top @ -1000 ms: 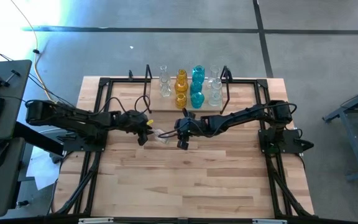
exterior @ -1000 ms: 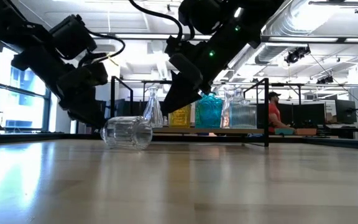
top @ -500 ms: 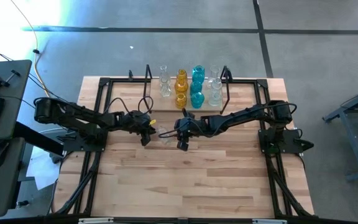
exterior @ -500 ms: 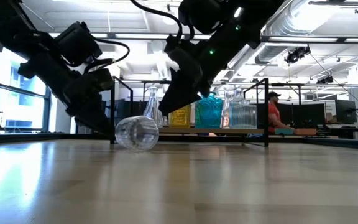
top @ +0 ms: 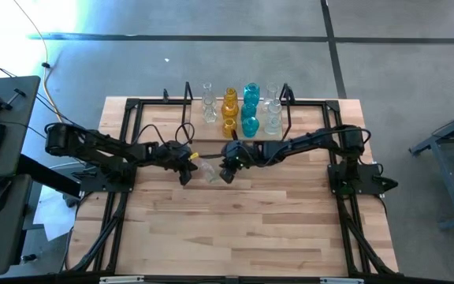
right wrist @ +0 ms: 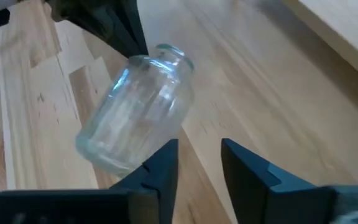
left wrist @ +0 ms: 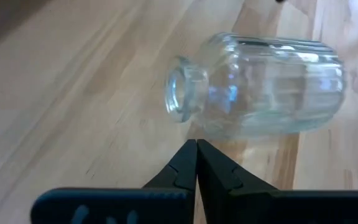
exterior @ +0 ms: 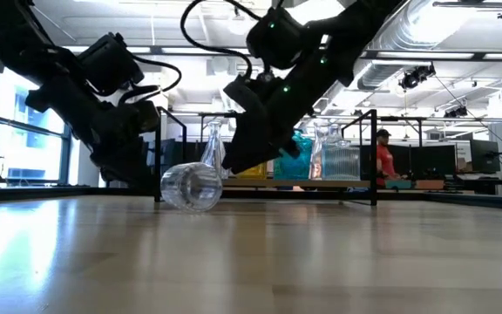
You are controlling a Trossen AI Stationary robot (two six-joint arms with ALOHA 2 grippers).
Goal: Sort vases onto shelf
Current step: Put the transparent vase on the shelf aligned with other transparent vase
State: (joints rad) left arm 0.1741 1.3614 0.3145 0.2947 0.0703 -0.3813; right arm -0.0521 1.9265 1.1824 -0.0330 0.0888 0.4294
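Clear ribbed glass: one vase (top: 209,170) lies tipped on its side on the wooden surface (top: 235,229), in front of the shelf (top: 199,131), between the two arms. The shelf, at the far edge, already carries upright vases in clear, amber (top: 229,105) and teal (top: 250,111) glass.

The left pincer (left wrist: 196,157) has its two dark fingers pressed together, tips just short of the fallen vase's mouth and holding nothing. The right pincer (right wrist: 199,155) comes in from the other side with its fingers apart, a narrow gap between them, right beside the vase's base; it does not appear to grip the glass.

The step in hand looks like recovering this fallen vase so it can join the others. Next, one pincer would need to open wide enough for the neck or body, close on it without rolling it, stand it up, and carry it to a free spot on the shelf.
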